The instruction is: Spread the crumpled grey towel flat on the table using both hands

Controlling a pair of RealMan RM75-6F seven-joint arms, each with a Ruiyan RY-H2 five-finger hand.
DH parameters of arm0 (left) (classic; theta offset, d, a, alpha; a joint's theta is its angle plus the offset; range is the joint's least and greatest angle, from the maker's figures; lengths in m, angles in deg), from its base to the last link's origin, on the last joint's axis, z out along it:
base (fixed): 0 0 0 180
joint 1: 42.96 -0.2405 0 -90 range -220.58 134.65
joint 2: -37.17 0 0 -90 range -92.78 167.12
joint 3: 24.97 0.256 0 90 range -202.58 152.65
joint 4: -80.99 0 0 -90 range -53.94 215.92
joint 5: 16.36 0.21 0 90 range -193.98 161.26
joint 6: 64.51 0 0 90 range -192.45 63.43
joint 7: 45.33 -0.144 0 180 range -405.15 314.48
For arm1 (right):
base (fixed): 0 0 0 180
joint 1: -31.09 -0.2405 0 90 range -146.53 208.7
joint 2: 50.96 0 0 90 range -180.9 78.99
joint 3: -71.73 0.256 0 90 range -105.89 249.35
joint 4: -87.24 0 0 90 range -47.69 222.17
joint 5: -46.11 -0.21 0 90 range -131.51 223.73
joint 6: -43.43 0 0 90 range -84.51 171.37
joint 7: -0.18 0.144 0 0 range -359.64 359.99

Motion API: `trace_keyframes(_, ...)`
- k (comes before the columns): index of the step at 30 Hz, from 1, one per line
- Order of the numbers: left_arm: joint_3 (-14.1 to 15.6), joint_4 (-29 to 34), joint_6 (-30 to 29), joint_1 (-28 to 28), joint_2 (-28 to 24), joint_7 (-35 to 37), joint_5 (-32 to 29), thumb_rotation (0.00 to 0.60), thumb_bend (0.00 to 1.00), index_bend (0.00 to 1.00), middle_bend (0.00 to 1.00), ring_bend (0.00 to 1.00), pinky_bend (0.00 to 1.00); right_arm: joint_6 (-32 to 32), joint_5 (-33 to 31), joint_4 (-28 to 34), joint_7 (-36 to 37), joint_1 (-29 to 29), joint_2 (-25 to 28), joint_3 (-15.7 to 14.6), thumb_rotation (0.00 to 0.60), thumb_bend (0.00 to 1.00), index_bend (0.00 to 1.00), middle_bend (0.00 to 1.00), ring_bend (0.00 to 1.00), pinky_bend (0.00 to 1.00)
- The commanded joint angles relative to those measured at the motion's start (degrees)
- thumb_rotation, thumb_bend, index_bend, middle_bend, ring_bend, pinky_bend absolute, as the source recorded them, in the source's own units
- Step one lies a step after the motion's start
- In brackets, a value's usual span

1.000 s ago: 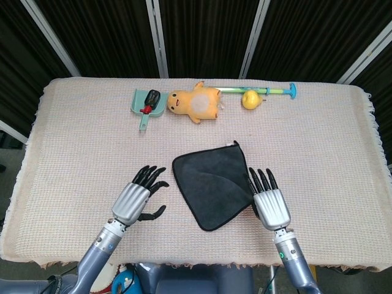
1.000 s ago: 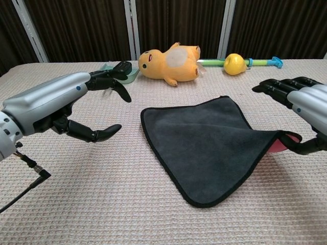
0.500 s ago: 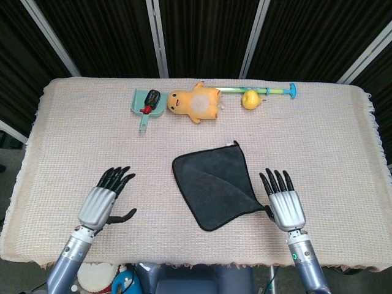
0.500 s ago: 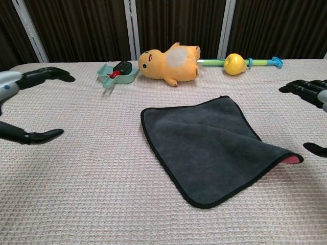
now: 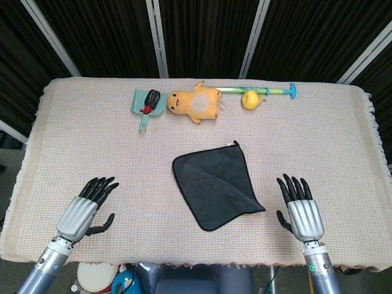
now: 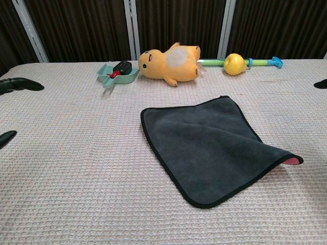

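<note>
The grey towel lies spread on the table, dark with a black hem; its right corner is slightly lifted, showing a pink underside. A soft fold runs across the towel in the chest view. My left hand hovers near the table's front left, fingers apart, holding nothing. My right hand is at the front right, well clear of the towel, fingers apart and empty. In the chest view only the fingertips of the left hand and a sliver of the right hand show at the frame edges.
Along the back of the table lie a green dustpan with a small black and red item, an orange plush toy, a yellow ball-like toy and a green and blue stick.
Both hands drew back toward the table's front and outward. The right hand let go of the towel's right corner, which dropped onto the table.
</note>
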State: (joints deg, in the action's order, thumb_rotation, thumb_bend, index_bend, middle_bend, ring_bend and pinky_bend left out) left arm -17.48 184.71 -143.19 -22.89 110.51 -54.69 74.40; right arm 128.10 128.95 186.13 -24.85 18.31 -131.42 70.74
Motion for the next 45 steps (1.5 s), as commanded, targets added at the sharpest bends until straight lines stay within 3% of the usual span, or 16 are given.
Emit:
trace_keyframes(1,0.0,1.0,8.5,4.6,-1.4,-4.3,1.4,0.600,0.49,0.08,0.02,0.00,0.00,0.8,1.0,-0.6,0.0,0.8,-0.2,-0.1,0.600,0.42,0.00,0.00,0.00,0.01)
trace_keyframes(7,-2.3,4.3,20.5,10.8,0.6,-11.8,-1.9,0.600,0.57,0.08,0.02,0.00,0.00,1.1,1.7,0.2,1.4,1.4,0.3,0.7,0.600,0.42,0.00,0.00,0.00,0.01)
trace_keyframes(13,-6.5,5.8,27.8,15.8,5.3,-20.2,-8.9,0.600,0.66,0.07,0.02,0.00,0.00,0.8,2.1,0.3,3.0,1.8,0.9,1.2,0.600,0.42,0.00,0.00,0.00,0.01)
trace_keyframes(18,-7.9,6.1,31.6,18.9,8.4,-25.1,-15.2,0.600,0.69,0.06,0.03,0.00,0.00,0.7,2.5,0.4,3.9,2.1,1.2,1.5,0.600,0.42,0.00,0.00,0.00,0.01)
trace_keyframes(28,-8.8,4.3,32.7,24.6,17.7,-35.7,-28.3,0.600,0.69,0.06,0.03,0.00,0.00,0.4,2.9,1.1,5.9,2.5,2.1,2.3,0.600,0.42,0.00,0.00,0.00,0.01)
trace_keyframes(45,-8.3,0.3,28.0,31.3,26.5,-42.9,-43.2,0.600,0.69,0.07,0.03,0.00,0.00,-0.1,3.8,1.6,7.7,3.0,2.5,2.8,0.600,0.42,0.00,0.00,0.00,0.01)
